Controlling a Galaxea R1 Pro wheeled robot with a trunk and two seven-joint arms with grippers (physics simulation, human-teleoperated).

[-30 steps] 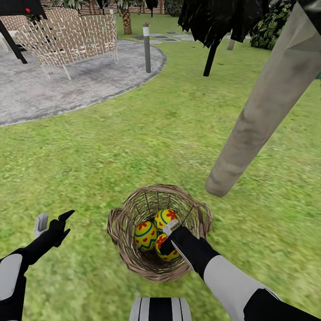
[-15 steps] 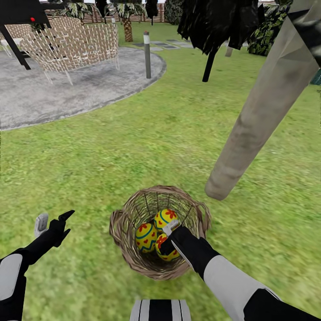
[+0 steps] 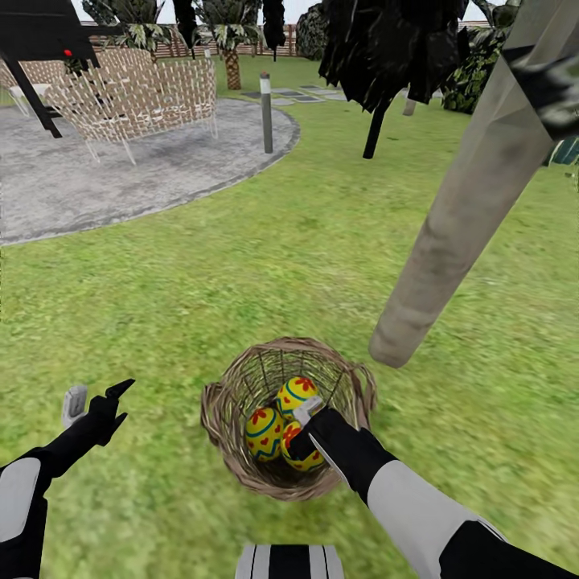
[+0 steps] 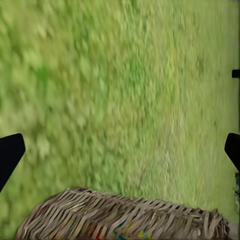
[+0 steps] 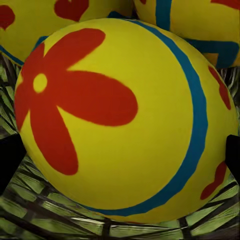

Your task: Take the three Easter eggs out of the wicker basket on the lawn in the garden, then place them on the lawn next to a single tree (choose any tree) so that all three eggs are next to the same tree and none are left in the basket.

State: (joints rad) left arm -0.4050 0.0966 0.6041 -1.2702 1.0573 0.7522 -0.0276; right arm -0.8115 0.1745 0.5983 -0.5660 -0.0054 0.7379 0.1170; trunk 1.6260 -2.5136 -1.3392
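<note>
Eggs are what I am after, and all three sit deep in the wicker basket (image 3: pixel 287 418) on the lawn (image 3: pixel 241 265), just beside the pale trunk of the tree (image 3: pixel 458 217). My right pincer (image 3: pixel 304 426) is down inside the basket, right at the nearest egg (image 3: pixel 299 452), the one with a big red flower (image 5: pixel 125 120). Up close, that egg sits between my two dark tips, but I cannot tell if they are pressing on it or just next to it, so I cannot say I am holding it. My left pincer (image 3: pixel 95 400) hangs wide open over the grass, holding nothing. What could go wrong? The egg is round and smooth, so I think it could pop out if I squeeze off-centre. The other egg with hearts (image 3: pixel 263 429) and the far egg (image 3: pixel 297 392) touch it, so a lift may bump them. My arm could also catch the rim and tip the basket over.
</note>
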